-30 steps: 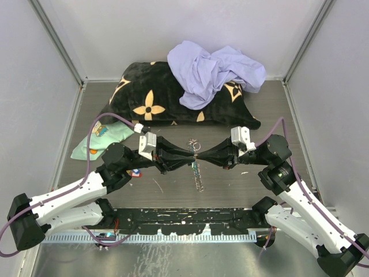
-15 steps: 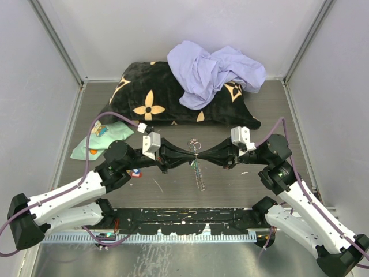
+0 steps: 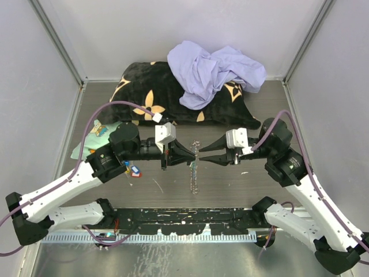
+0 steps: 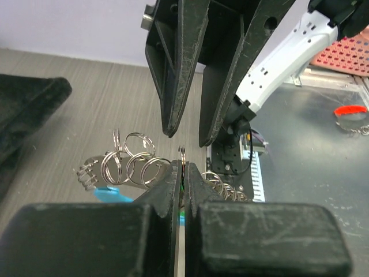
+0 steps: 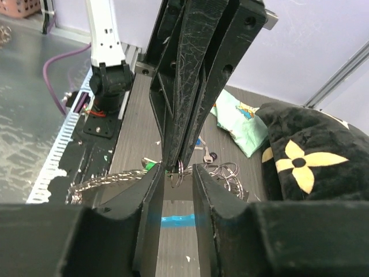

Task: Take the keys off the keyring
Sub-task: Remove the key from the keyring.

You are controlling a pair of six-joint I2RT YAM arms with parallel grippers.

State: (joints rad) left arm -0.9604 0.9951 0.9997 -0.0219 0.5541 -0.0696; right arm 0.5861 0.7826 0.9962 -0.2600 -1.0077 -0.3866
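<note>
In front of the black pillow (image 3: 144,98), the left gripper (image 3: 188,156) has its jaws pinching a ring of the keyring (image 3: 194,176). The right gripper (image 3: 203,154) faces it, jaws spread around that ring.

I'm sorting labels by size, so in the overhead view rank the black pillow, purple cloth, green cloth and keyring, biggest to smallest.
1. pillow, largest, though partly covered
2. purple cloth
3. green cloth, partly hidden by the left arm
4. keyring, a thin chain, smallest
</note>
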